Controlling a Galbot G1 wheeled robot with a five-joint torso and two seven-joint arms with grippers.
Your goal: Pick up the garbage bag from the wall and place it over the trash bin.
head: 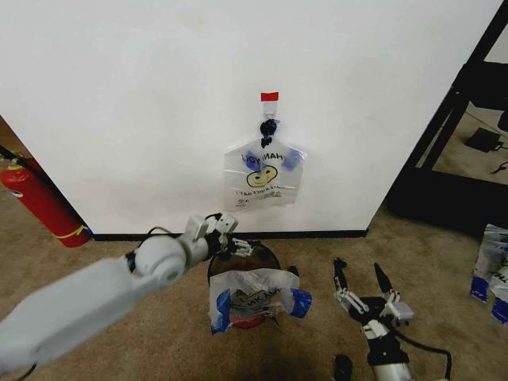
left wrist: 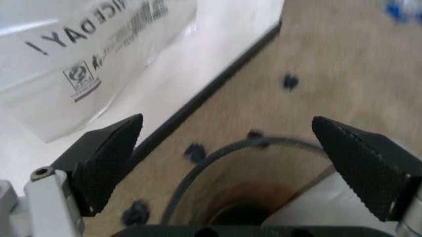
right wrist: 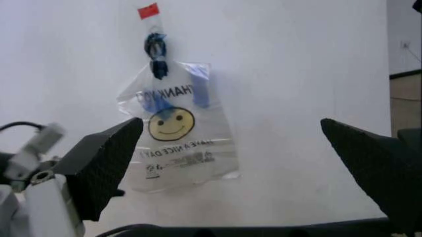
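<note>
Brown carpet (head: 119, 254) runs up to a white wall (head: 143, 103) with a black baseboard (head: 317, 234). A red fire extinguisher (head: 40, 202) leans at about nine o'clock, a dark shelf frame (head: 444, 135) stands at two o'clock, and more bagged items (head: 492, 270) sit at three o'clock. A second clear bag (head: 254, 305) with blue patches is draped across the front of the trash bin (head: 254, 258), just under the wall bag, covering much of the bin's near side.

The garbage bag (head: 266, 175) hangs flat on the wall from a black hook (head: 270, 127), just below a strip of red tape (head: 270, 96). It is thin, clear and crinkly, with a yellow smiley face, dark lettering and blue tape patches near the top.

The left gripper (head: 226, 230) hovers at the bin's rim, around seven o'clock from the hanging bag, its fingers (left wrist: 108, 158) spread wide with nothing between them. The right gripper (head: 363, 290) sits at five o'clock, well above the carpet, fingers (head: 341, 278) also spread wide and empty, pointing towards the wall.
</note>
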